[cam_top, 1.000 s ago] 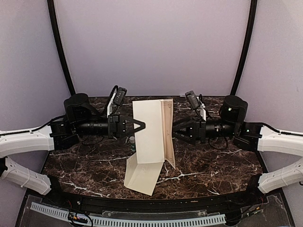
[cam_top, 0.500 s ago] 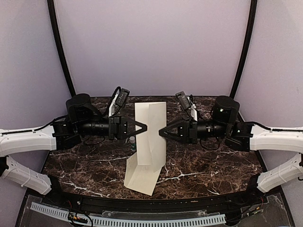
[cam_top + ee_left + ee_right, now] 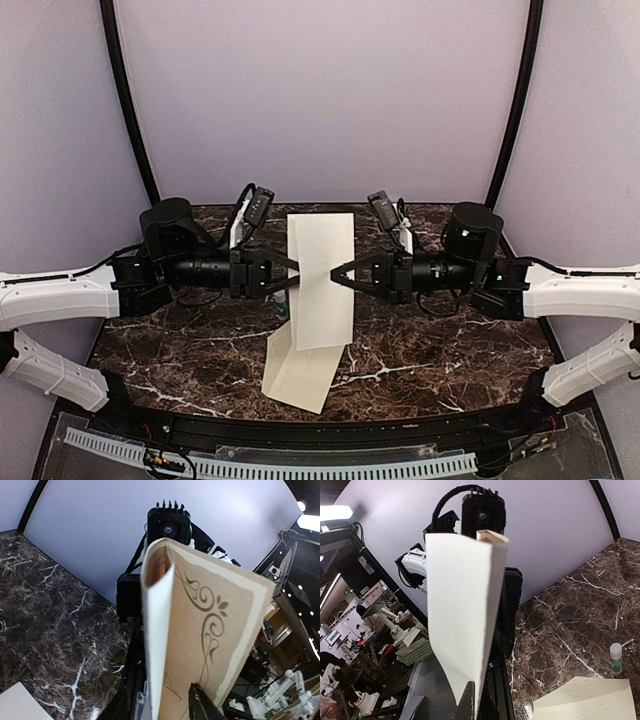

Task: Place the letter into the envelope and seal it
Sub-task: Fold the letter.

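Top external view shows the letter (image 3: 322, 285) folded n upright in mid-air, right gripper (image 3: 335, 275) pinched shut on its right edge, left gripper (image 3: 293, 277) w/ jaws parted at the other edge, envelope (image 3: 298, 372) lying on the table (image 3: 450, 340) below, so inserting + sealing are left imo.

So the letter (image 3: 322, 285) is hanging upright over the table (image 3: 450, 350), left gripper (image 3: 296, 275) sitting at its left edge, right gripper (image 3: 334, 273) at its right, envelope (image 3: 298, 377) lying just in front.

Envelope (image 3: 297, 377) partly behind letter (image 3: 322, 285)
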Controlling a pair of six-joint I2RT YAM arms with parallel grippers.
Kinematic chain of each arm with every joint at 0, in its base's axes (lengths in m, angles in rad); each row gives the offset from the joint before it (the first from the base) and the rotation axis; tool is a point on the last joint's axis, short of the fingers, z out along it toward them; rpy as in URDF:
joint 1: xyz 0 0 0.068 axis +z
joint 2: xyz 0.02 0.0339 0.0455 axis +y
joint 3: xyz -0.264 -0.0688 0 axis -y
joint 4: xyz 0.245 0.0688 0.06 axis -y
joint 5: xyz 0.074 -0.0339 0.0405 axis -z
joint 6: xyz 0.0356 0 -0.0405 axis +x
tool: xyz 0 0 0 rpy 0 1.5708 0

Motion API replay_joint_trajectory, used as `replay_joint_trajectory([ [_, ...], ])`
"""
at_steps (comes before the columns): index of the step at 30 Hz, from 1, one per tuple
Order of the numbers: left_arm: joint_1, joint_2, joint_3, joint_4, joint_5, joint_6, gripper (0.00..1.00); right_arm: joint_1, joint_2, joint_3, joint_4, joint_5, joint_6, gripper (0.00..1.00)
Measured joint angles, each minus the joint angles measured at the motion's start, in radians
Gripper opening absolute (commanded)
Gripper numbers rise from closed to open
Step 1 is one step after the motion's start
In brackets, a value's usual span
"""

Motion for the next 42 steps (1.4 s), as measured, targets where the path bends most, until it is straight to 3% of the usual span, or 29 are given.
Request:
replay_joint_trajectory([
  [4, 0.0, -0.029, 0.0, -0.023, -0.025, 0.018, 0.68, 0.0, -0.026, 0.0, -0.023, 0.042, -0.014, 0.0],
  [15, 0.0, -0.048, 0.0, -0.006, -0.016, 0.008, 0.7, 0.0, -0.053, 0.0, -0.031, 0.059, -0.024, 0.0],
  [17, 0.0, -0.035, 0.0, -0.014, -0.02, 0.008, 0.61, 0.0, -0.046, 0.0, -0.028, 0.053, -0.023, 0.0],
  [19, 0.0, -0.026, 0.0, -0.018, -0.021, 0.001, 0.29, 0.0, -0.04, 0.0, -0.027, 0.05, -0.023, 0.0],
  [21, 0.0, -0.019, 0.0, -0.016, -0.013, -0.01, 0.08, 0.0, -0.039, 0.0, -0.027, 0.049, -0.023, 0.0],
  [22, 0.0, -0.014, 0.0, -0.013, -0.004, -0.009, 0.04, 0.0, -0.038, 0.0, -0.027, 0.049, -0.023, 0.0],
  [23, -0.001, -0.009, 0.0, -0.008, 0.006, -0.015, 0.0, 0.0, -0.037, 0.0, -0.027, 0.05, -0.023, 0.06],
  [25, -0.005, 0.001, 0.0, -0.003, 0.021, -0.01, 0.0, 0.0, -0.037, 0.0, -0.026, 0.051, -0.023, 0.22],
  [27, -0.007, 0.003, -0.003, -0.003, 0.032, -0.01, 0.0, 0.0, -0.037, 0.0, -0.023, 0.06, -0.023, 0.3],
  [31, -0.011, 0.003, -0.006, -0.004, 0.043, -0.006, 0.0, 0.0, -0.037, 0.003, -0.019, 0.082, -0.021, 0.34],
  [36, -0.011, 0.006, -0.006, -0.003, 0.067, -0.003, 0.0, -0.012, -0.037, 0.035, -0.033, 0.103, -0.034, 0.27],
  [37, -0.011, 0.007, -0.006, -0.003, 0.073, -0.003, 0.0, -0.017, -0.037, 0.045, -0.034, 0.104, -0.037, 0.23],
  [39, -0.011, 0.01, -0.006, -0.002, 0.082, -0.002, 0.0, -0.032, -0.037, 0.06, -0.033, 0.104, -0.039, 0.01],
  [42, -0.011, 0.012, -0.009, -0.002, 0.09, -0.002, 0.0, -0.053, -0.037, 0.07, -0.033, 0.104, -0.045, 0.0],
])
